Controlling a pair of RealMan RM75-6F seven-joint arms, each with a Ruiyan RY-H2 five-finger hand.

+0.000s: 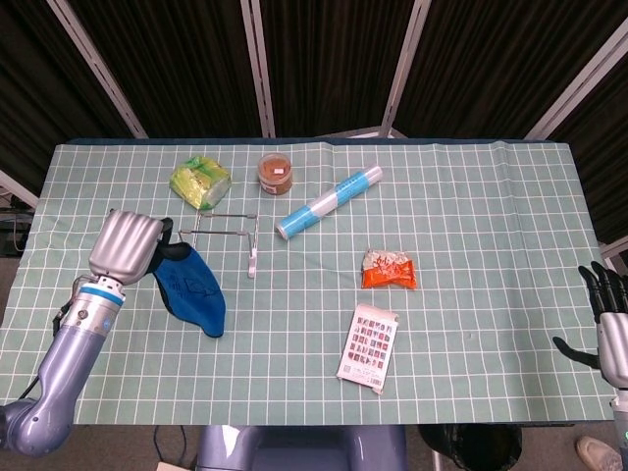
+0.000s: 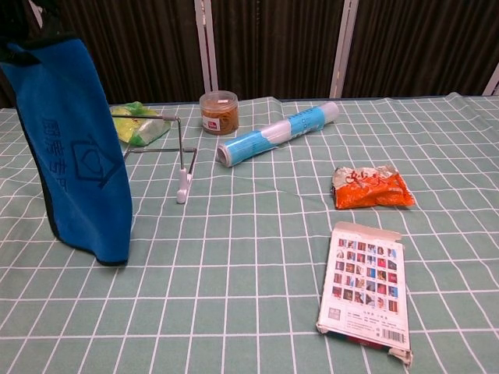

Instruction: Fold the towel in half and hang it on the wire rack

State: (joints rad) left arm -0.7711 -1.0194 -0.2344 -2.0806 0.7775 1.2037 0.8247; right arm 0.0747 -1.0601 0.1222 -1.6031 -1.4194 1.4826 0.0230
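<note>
My left hand (image 1: 126,245) grips the top edge of the folded blue towel (image 1: 193,287) and holds it up in the air at the table's left. The towel (image 2: 74,148) hangs down folded, its lower end clear of the table, and fills the left of the chest view, where only the hand's black fingers show at the top left corner. The wire rack (image 1: 224,235) stands just to the right of the towel, with white feet; in the chest view the wire rack (image 2: 175,152) shows behind the towel's right edge. My right hand (image 1: 610,324) hangs off the table's right edge, fingers apart, holding nothing.
Behind the rack lie a green-yellow bag (image 1: 199,182) and a brown jar (image 1: 276,172). A blue-white roll (image 1: 328,202) lies diagonally at centre back. An orange snack packet (image 1: 389,269) and a printed card box (image 1: 369,347) lie right of centre on the checked cloth (image 1: 471,226).
</note>
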